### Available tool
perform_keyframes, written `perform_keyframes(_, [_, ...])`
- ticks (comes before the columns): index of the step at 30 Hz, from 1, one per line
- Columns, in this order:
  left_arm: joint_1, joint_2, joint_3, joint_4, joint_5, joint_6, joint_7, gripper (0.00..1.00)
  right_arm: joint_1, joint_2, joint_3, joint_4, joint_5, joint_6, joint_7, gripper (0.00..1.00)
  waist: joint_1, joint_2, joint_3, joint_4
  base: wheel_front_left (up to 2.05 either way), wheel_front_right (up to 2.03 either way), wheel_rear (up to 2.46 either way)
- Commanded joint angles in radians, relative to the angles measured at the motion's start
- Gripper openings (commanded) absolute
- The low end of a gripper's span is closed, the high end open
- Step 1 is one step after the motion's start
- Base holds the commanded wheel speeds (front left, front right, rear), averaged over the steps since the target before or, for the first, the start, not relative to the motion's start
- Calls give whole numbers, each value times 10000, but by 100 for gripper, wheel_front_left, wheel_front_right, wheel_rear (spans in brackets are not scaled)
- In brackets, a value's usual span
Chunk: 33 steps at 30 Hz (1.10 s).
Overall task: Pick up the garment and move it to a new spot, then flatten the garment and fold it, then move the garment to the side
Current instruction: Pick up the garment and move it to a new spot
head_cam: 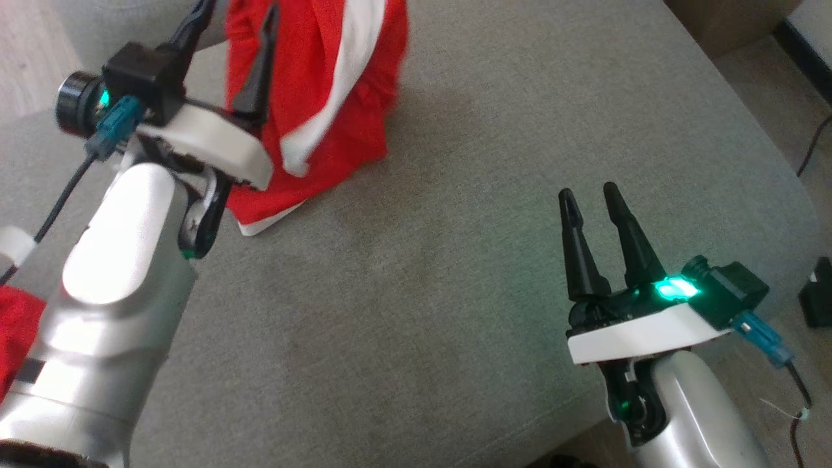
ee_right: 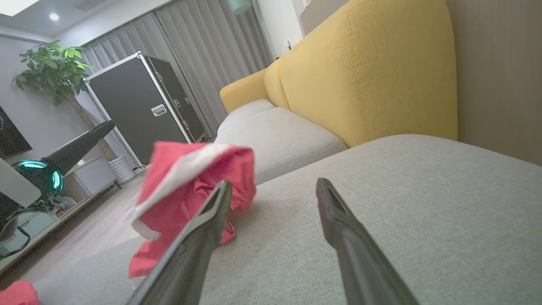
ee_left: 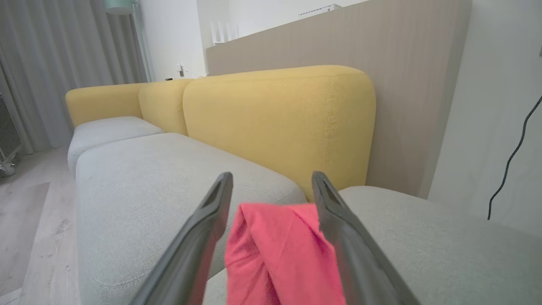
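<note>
The garment point(head_cam: 325, 84) is red with a white band. It stands crumpled in a heap on the grey sofa seat point(head_cam: 455, 260) at the far left. My left gripper point(head_cam: 240, 10) is over its top with both fingers spread, open. In the left wrist view the red cloth point(ee_left: 275, 254) sits loosely between the fingers point(ee_left: 211, 220) of the left gripper point(ee_left: 271, 178). My right gripper point(head_cam: 589, 190) hovers open over the seat's near right part, well clear of the cloth. From the right wrist, the garment point(ee_right: 186, 186) shows to the left of the right gripper point(ee_right: 274, 183).
Yellow back cushions point(ee_left: 275, 123) rise behind the grey seats. A second bit of red cloth point(head_cam: 16, 331) lies at the lower left by my left arm. A black flight case point(ee_right: 139, 106) and a plant point(ee_right: 51, 67) stand across the room. Cables point(head_cam: 803, 390) hang on the right.
</note>
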Motion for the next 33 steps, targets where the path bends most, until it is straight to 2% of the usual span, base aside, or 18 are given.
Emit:
perform_keyframes(1, [-517, 395, 416, 34, 172, -6, -409, 100, -328, -31, 138, -354, 43, -7, -107, 100, -2, 0, 53, 76, 0, 0, 0])
perform_keyframes(5, [-335, 376, 512, 749, 81, -98, -1278, 100, -276, -31, -79, -297, -133, -7, -107, 100, -2, 0, -97, 656, 0, 0, 0])
perform_keyframes(9, [133, 392, 578, 883, 2, -158, -1827, 100, -174, -31, -333, -200, -428, -7, -107, 100, -2, 0, -406, 1444, 0, 0, 0])
perform_keyframes(15, [1737, 377, 914, 190, -244, -13, -2145, 100, 123, -31, -675, 13, -1001, -7, -107, 100, -2, 0, -1029, 2701, 0, 0, 0])
perform_keyframes(20, [3624, 229, 1163, -782, -271, 228, -2183, 100, 409, -31, -875, 259, -1348, -7, -107, 100, -2, 0, -1470, 3486, 0, 0, 0])
perform_keyframes(25, [5456, -281, 1572, -1810, -197, 541, -2186, 100, 657, -31, -1099, 557, -1557, -7, -107, 100, -2, 0, -1702, 3988, 0, 0, 0])
perform_keyframes(28, [5966, -506, 1716, -2096, -119, 605, -2187, 100, 708, -31, -1212, 745, -1675, -7, -107, 100, -2, 0, -1693, 4127, 0, 0, 0])
perform_keyframes(33, [6405, -775, 1942, -2413, 158, 419, -2188, 100, 508, -31, -1441, 960, -1845, -7, -107, 100, -2, 0, -1508, 4481, 0, 0, 0])
